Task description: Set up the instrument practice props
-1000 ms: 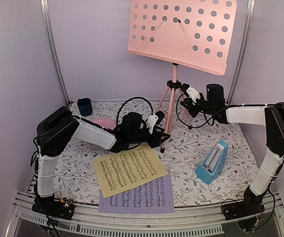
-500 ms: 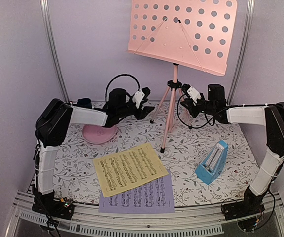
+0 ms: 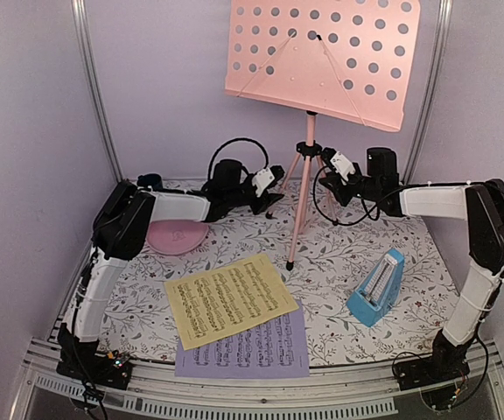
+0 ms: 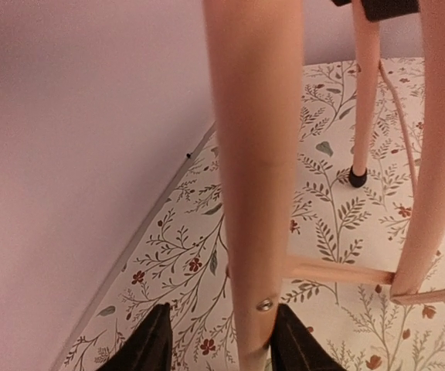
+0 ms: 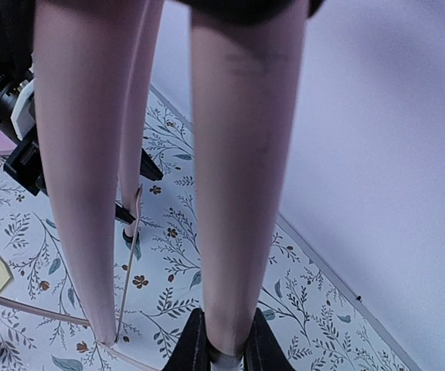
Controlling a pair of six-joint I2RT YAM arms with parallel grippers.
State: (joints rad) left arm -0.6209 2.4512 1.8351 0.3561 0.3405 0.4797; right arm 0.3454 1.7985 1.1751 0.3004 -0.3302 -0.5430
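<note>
The pink music stand (image 3: 322,57) stands upright at the back, its perforated desk high up. My right gripper (image 3: 329,175) is shut on the stand's right rear leg (image 5: 234,178), with the fingers (image 5: 193,348) pressed on both sides well above its foot. My left gripper (image 3: 272,196) is open around the left rear leg (image 4: 257,178); the leg touches the right finger (image 4: 296,344) and a gap shows on the left. The yellow sheet (image 3: 230,299) lies partly over the lavender sheet (image 3: 243,350) at the front. The blue metronome (image 3: 377,287) stands at the right.
A round pink plate (image 3: 178,234) lies under my left arm. A dark blue cup (image 3: 150,181) stands in the back left corner. The back wall (image 4: 76,154) is close behind both grippers. The stand's front leg foot (image 3: 289,264) rests just behind the yellow sheet.
My left gripper has moved from the stand's front leg, beside the yellow sheet, back to the left rear leg, and now straddles it. The right gripper and the stand have stayed put.
</note>
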